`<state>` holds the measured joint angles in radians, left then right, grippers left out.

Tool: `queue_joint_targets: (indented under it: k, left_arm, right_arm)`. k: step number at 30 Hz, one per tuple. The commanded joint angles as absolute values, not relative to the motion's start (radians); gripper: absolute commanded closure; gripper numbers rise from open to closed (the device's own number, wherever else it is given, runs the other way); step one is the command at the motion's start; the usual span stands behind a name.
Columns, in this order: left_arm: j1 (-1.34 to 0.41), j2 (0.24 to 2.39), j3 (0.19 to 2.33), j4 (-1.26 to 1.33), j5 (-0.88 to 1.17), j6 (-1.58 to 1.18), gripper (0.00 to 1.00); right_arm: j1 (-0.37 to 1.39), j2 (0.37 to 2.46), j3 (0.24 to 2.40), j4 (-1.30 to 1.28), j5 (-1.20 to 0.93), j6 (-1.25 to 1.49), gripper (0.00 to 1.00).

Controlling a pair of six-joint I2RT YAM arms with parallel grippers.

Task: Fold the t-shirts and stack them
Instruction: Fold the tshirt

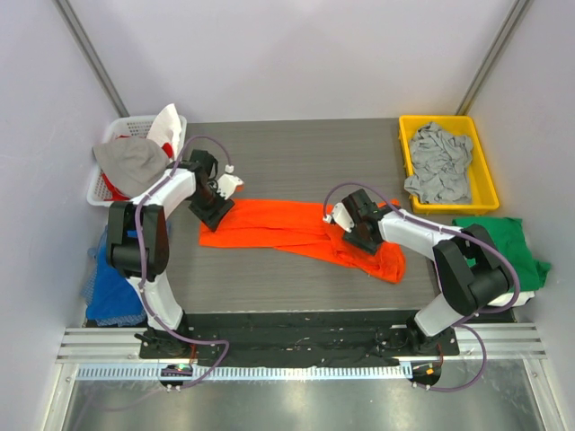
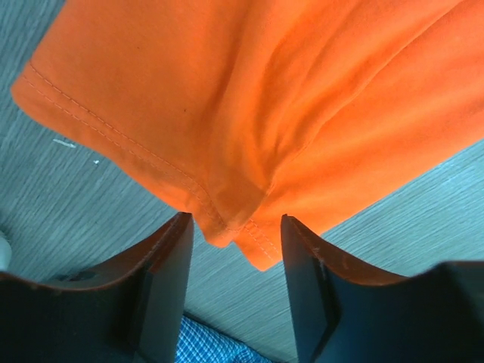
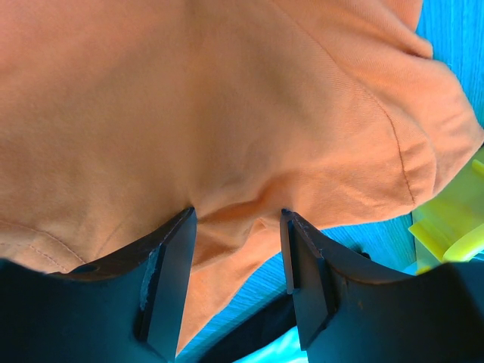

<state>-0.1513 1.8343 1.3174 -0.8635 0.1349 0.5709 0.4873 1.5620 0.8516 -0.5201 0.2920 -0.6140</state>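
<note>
Top view, L to R.

- Upper left: white basket (image 1: pixel 126 121) off the table's (image 1: pixel 296 148) left edge, w/ a light grey cloth (image 1: pixel 130 163) draped over it and a white one (image 1: pixel 167 124) sticking up behind.
- Lower left: blue cloth (image 1: pixel 110 289) lay beside the left arm's base.
- Left gripper (image 1: pixel 214 214) was at the left end of the orange t-shirt (image 1: pixel 269 229), pointed down at it.
- Wrist cam: left gripper (image 2: pixel 236 227) had its jaws apart. The stitched hem corner of the orange t-shirt (image 2: pixel 265 91) lay in the gap on the tabletop, not pinched. A bit of blue checked cloth (image 2: pixel 203 344) showed at the bottom edge.
- Centre: the orange shirt lay as a long band across the table, flatter at the left and bunched and wrinkled toward the lower right.
- Right gripper (image 1: pixel 358 235) sat on the bunched right part.
- Wrist cam: right gripper (image 3: pixel 236 219) had its jaws apart too, tips down on the orange t-shirt (image 3: pixel 227 98), w/ a low ridge of cloth across the gap. Couldn't tell whether the ridge touched both fingers; no clamp seen.
- Upper right: yellow bin (image 1: pixel 406 153) on the table's far right corner held a crumpled grey t-shirt (image 1: pixel 438 163).
- Right of centre: green t-shirt (image 1: pixel 499 238) lay just below the bin at the table's right edge, well apart from the orange one.
</note>
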Motion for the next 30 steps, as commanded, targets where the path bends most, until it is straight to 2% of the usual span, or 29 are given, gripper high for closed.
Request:
queue_joint_targets:
  k: [1, 12, 17, 24, 27, 28, 30]
  left_arm:
    - [-0.153, 1.845, 1.341, -0.839, 0.127, 0.594, 0.48]
    - [-0.152, 1.878, 1.342, -0.851, 0.140, 0.595, 0.52]
    - [-0.153, 1.897, 1.354, -0.850, 0.130, 0.595, 0.67]
    - [-0.153, 1.930, 1.385, -0.859, 0.133, 0.591, 0.82]
    - [-0.153, 1.934, 1.393, -0.864, 0.138, 0.589, 0.92]
    - [-0.153, 1.934, 1.396, -0.867, 0.138, 0.589, 1.00]
    - [-0.153, 1.931, 1.405, -0.871, 0.141, 0.586, 1.00]
  right_arm:
    - [0.491, 1.528, 0.845, -0.514, 0.301, -0.601, 0.43]
    - [0.492, 1.535, 0.838, -0.509, 0.307, -0.607, 0.44]
    - [0.491, 1.537, 0.838, -0.508, 0.310, -0.606, 0.44]
    - [0.492, 1.534, 0.824, -0.506, 0.316, -0.609, 0.44]
    - [0.492, 1.531, 0.821, -0.506, 0.319, -0.611, 0.44]
    - [0.491, 1.529, 0.821, -0.506, 0.321, -0.612, 0.44]
    - [0.492, 1.537, 0.819, -0.506, 0.324, -0.617, 0.44]
